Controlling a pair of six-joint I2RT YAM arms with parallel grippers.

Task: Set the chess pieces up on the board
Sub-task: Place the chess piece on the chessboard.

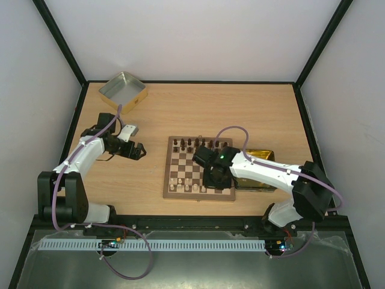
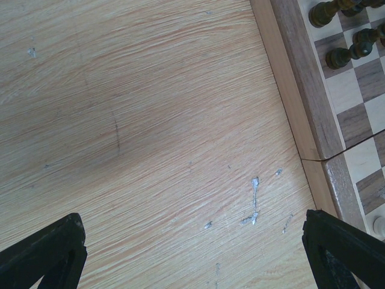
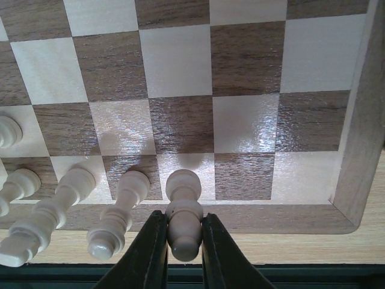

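Note:
The board (image 1: pixel 186 164) lies mid-table, with dark chess pieces (image 1: pixel 191 143) along its far rows and cream pieces (image 1: pixel 182 183) along its near rows. My right gripper (image 1: pixel 215 179) hangs over the board's near right part. In the right wrist view it (image 3: pixel 183 241) is shut on a cream piece (image 3: pixel 184 208), whose base is at a pale square of the near row. Whether the base rests on the square I cannot tell. More cream pieces (image 3: pixel 120 211) stand just left of it. My left gripper (image 2: pixel 192 253) is open over bare table left of the board's edge (image 2: pixel 301 102).
A shallow metal tin (image 1: pixel 123 91) sits at the back left. A gold tin (image 1: pixel 260 158) lies under my right arm, right of the board. Dark pieces (image 2: pixel 343 55) show at the top right of the left wrist view. Black frame rails border the table.

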